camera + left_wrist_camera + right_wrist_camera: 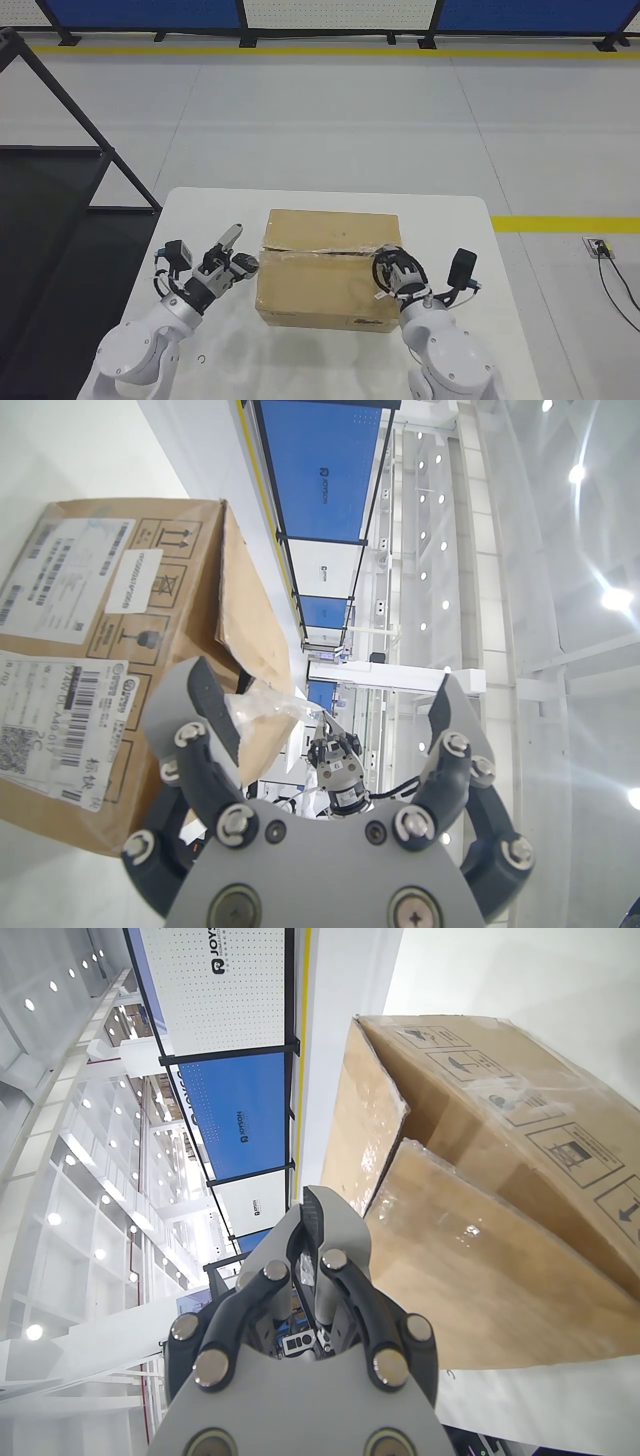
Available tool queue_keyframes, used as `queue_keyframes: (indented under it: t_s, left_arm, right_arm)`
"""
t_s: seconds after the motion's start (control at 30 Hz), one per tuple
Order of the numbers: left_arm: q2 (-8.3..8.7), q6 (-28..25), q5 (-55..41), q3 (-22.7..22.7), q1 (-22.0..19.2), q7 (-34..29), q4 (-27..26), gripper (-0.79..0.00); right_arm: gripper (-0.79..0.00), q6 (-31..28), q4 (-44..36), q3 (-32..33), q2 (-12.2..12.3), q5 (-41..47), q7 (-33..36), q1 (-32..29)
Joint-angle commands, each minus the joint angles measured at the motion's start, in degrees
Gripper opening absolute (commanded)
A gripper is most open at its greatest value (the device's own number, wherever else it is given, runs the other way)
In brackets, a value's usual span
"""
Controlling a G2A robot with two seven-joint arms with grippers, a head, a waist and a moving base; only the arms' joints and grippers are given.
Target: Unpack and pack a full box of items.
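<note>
You have 1 box (328, 268) on the middle of the table (470, 230). The left gripper (238, 250) is just beside its left end, the right gripper (393, 268) at its right end, toward the front.

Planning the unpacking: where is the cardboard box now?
Top view: the cardboard box sits mid-table, the left gripper at one end, the right gripper at the other.

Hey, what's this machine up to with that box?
A two-armed robot is working on a closed cardboard box on a white table, with one arm at each end. The left pincer is open, one finger right by a loose, taped flap corner at the box's top edge. The right pincer is shut and holds nothing, up beside the other end. The flaps are down, so unpacking looks not yet begun.
</note>
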Motion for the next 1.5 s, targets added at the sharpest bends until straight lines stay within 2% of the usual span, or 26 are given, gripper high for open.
queue_keyframes:
  t_s: [0.0,0.3,0.7,0.8,0.93,1.03,1.23,1.47]
  left_arm:
    - [0.07,-0.08,0.04,-0.12,0.05,-0.05,0.03,0.0]
    - [0.36,-0.94,-0.1,-1.1,0.72,0.45,-0.32,0.0]
    - [0.79,-3.37,-0.31,-5.84,4.81,4.18,-3.02,0.0]
    - [0.7,-5.52,-1.91,-6.57,6.02,5.35,-4.97,0.0]
    - [0.57,-8.23,-2.65,-4.25,7.94,3.36,-8.43,0.0]
    - [0.26,-10.46,-3.89,-1.47,7.7,3.84,-8.76,0.0]
    - [-0.33,-10.71,-2.0,5.68,3.34,4.61,-4.27,0.0]
    - [-1.15,-10.96,-0.84,10.81,-2.51,7.98,1.64,0.0]
  right_arm:
    - [-0.785,0.08,0.17,0.18,-0.05,0.17,-0.05,0.22]
    - [-0.785,0.29,0.91,0.02,-0.23,0.35,0.09,0.71]
    - [-0.785,0.11,1.58,-0.16,-0.38,0.06,0.52,0.92]
    - [-0.785,0.2,1.31,-0.09,-0.4,0.0,0.64,0.89]
    - [-0.785,-0.43,0.45,-1.04,-0.25,-1.47,2.04,0.49]
    - [-0.785,-0.52,0.57,-1.65,-0.19,-2.68,2.18,0.19]
    - [-0.785,-0.48,1.25,-2.15,-0.41,-2.94,1.41,0.86]
    - [-0.785,-0.83,2.6,-3.38,-0.88,-4.34,-1.9,1.52]
